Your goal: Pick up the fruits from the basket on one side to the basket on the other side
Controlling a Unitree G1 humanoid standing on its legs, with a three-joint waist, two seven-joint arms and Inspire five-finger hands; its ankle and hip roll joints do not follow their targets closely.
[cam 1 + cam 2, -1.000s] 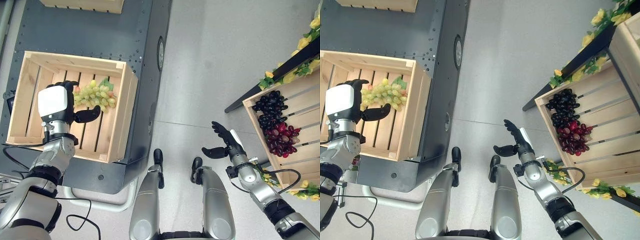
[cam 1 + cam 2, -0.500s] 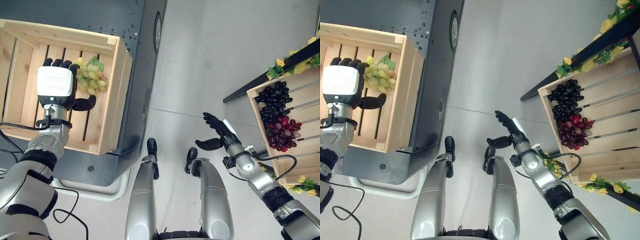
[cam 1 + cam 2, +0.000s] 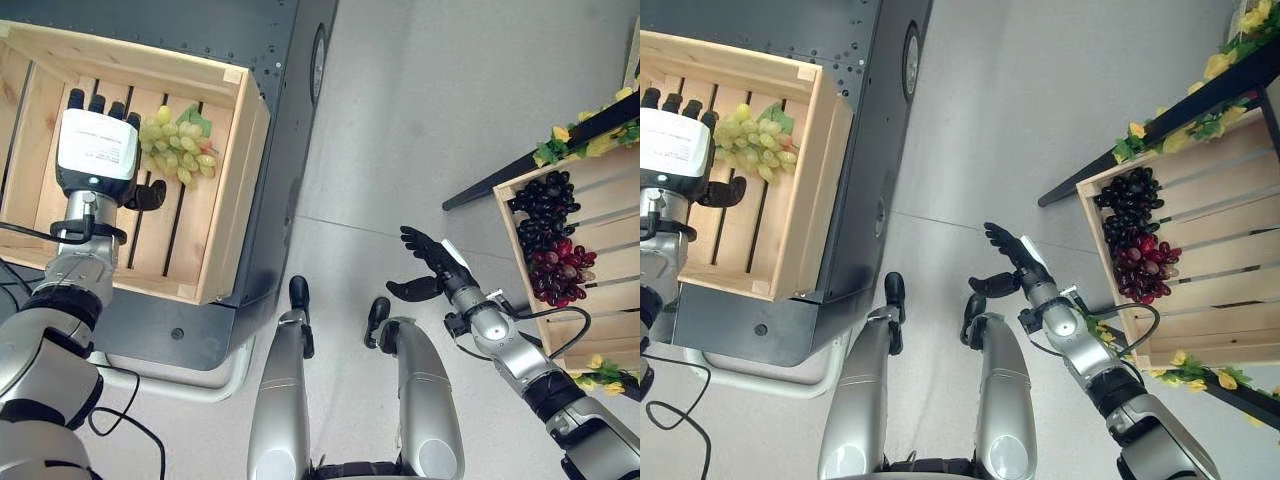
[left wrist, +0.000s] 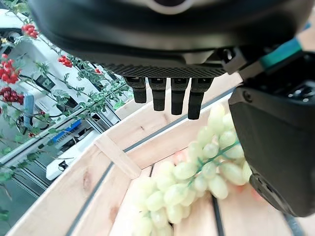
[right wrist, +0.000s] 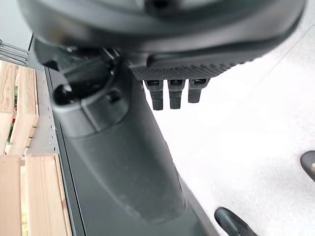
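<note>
So the green grapes lie in the wooden crate at upper left, long axis slanting toward lower right. Left hand hovers beside them, fingers straight, holding nothing. Right hand relaxed over the floor.

Bright, even light – soft shadows, blurred wrist close-ups

Green grape bunch, pale yellow-green with a green leaf at its top, lies on the slatted floor of the light wooden crate in the upper left of the frame, close to the crate's right wall. Dark purple-black grape bunch and a red bunch just below it, touching, lie in the second wooden crate at the right edge, against its left wall.
</note>
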